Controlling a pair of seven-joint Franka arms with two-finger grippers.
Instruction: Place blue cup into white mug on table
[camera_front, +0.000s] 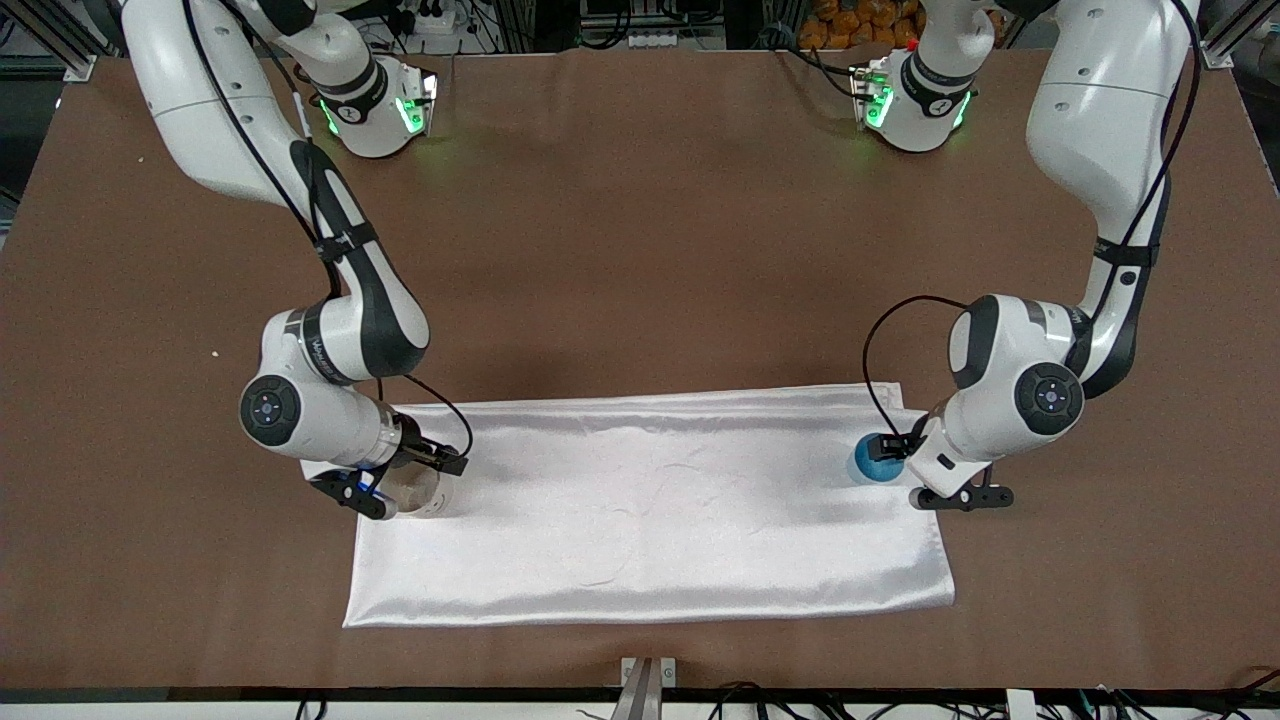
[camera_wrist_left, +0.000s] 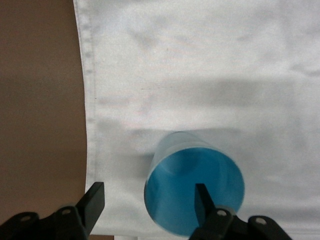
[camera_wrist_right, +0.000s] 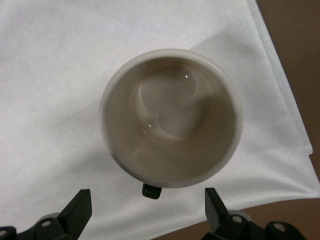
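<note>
I see the brown table running wide and bare, with a shiny white cloth spread flat along the edge nearer the front camera. At the top of the front view there are frame rails, cables and clutter past the table edge.

My left gripper hangs low over the cloth's end toward the left arm, fingers spread. The blue cup stands upright on the cloth right under it, mouth up, one fingertip over the opening and the other outside the wall. No contact that I can confirm.

My right gripper is low over the cloth's other end, fingers spread wide. The white mug sits upright just ahead of the fingertips, its black handle pointing back between them, not gripped.
</note>
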